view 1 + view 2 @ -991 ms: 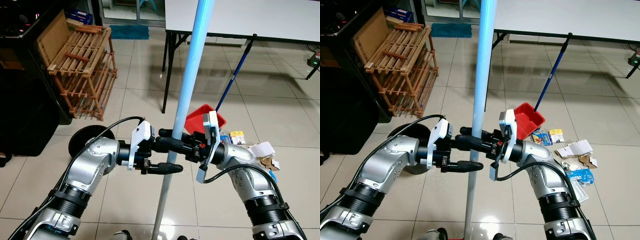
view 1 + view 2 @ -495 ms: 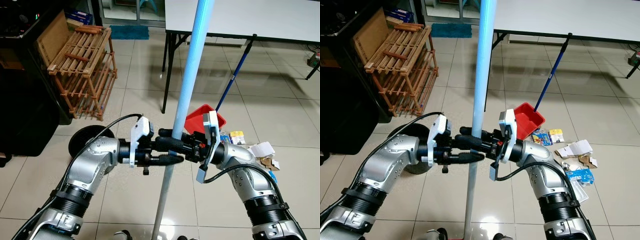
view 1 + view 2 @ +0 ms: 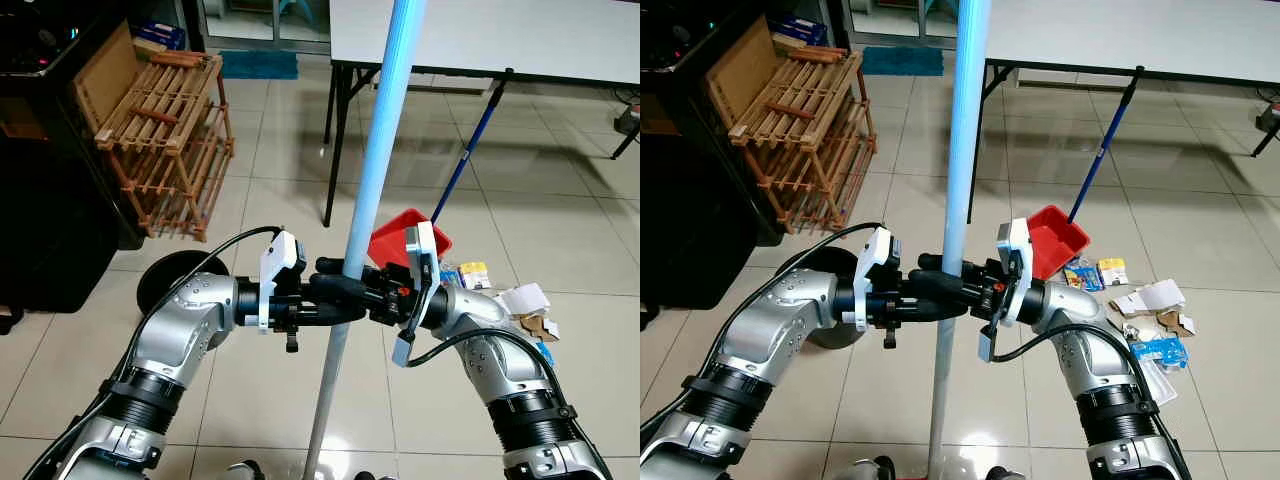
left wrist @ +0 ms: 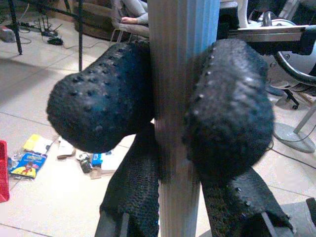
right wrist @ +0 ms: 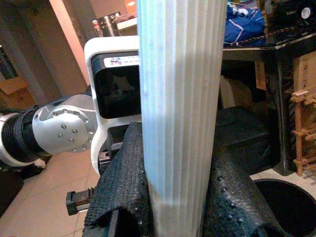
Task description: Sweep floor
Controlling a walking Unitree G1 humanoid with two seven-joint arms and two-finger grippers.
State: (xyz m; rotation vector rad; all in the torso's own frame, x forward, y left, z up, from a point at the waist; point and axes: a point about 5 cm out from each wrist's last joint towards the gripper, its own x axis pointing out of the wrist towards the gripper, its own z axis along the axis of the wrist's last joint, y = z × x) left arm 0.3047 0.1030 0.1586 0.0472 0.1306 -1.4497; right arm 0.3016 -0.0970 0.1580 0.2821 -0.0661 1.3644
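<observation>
No legible writing. Left gripper [image 3: 335, 312] and right gripper [image 3: 335, 288] both clamped tight on pale blue broom pole [image 3: 378, 160]. Beyond: red dustpan [image 3: 410, 236], scattered litter [image 3: 500, 295], wooden rack [image 3: 165, 130], table [image 3: 480, 40].

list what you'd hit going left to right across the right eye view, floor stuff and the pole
wooden rack → black round bin → light blue pole, both grippers shut on it → red dustpan → pile of paper and packet litter
</observation>
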